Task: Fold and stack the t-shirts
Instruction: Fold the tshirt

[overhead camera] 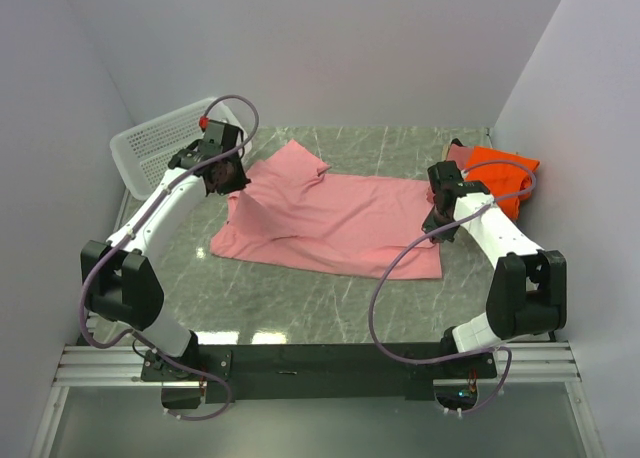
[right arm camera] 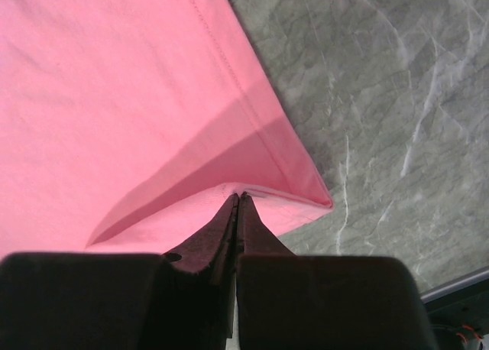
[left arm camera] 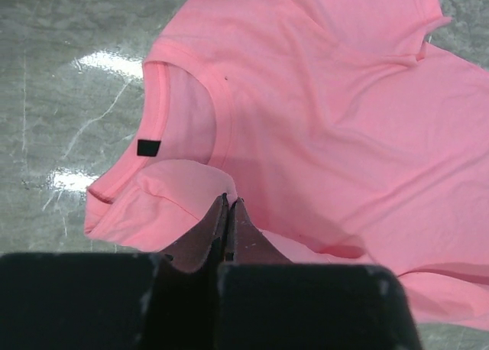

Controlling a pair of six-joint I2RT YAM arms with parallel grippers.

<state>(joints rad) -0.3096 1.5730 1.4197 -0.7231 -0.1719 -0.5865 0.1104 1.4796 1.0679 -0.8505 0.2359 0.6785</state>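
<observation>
Left jaws clenched on the light pink t-shirt beside its neckline, the cloth drawn up into a small peak; right jaws clenched on a hem corner of the same shirt. From overhead, one pink t-shirt lies spread at the centre of the marbled worktop, long axis running 9 to 3 o'clock, neck toward 9, hem toward 3, one sleeve pointing to 12; one bright orange t-shirt is bunched at 2 o'clock, a sliver of one dusty rose t-shirt touching it; one white basket sits at 10 o'clock.
</observation>
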